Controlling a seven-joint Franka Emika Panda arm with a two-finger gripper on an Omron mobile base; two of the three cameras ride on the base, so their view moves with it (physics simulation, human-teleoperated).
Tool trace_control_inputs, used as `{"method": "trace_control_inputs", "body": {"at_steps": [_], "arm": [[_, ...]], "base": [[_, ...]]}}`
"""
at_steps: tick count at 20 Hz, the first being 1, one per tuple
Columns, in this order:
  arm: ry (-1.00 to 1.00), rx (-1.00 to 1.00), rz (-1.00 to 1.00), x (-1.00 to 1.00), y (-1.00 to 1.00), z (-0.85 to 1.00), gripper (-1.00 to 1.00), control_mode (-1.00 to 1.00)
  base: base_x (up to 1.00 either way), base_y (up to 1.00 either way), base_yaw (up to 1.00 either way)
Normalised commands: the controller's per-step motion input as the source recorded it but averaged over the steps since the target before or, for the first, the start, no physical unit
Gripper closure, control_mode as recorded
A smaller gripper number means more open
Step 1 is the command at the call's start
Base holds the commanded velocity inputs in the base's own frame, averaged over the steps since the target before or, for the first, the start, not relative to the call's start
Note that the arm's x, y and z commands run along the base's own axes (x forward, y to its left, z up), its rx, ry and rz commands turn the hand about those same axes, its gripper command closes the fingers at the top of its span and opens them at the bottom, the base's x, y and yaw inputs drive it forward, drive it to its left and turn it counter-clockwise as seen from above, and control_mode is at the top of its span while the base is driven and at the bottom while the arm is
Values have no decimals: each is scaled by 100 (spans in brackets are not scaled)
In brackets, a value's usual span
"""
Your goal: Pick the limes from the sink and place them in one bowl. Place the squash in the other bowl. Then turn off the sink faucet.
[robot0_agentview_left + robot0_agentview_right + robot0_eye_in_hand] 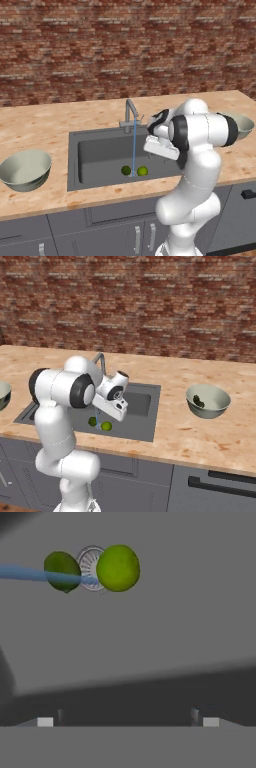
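Observation:
Two round green limes (118,568) (62,571) lie on the floor of the dark grey sink (74,160), one on each side of the round drain (91,568). They also show in the base views as limes (142,171) (92,421) near the sink's front wall. My gripper (127,722) hangs open and empty above the basin, some way short of them. Water runs in a thin blue stream (134,145) from the faucet (131,112). The dark green squash (198,401) rests inside the right bowl (220,401). The left bowl (25,170) holds nothing.
A brick wall backs the wooden counter (45,125). My own arm (200,135) stands over the sink's right end and covers part of the right bowl (244,125) in the left base view. Grey cabinet fronts (100,235) run below the counter edge.

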Motion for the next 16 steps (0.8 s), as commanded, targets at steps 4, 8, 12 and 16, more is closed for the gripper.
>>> {"method": "trace_control_inputs", "body": {"at_steps": [4,8,12,16], "arm": [[5,0,0,28,0,-36,-100,-100],[5,0,0,24,2,-37,-100,-100],[4,0,0,30,13,-37,-100,-100],[2,0,0,28,15,-34,-100,-100]], "base": [[0,0,0],[0,0,0],[0,0,0],[0,0,0]]}}
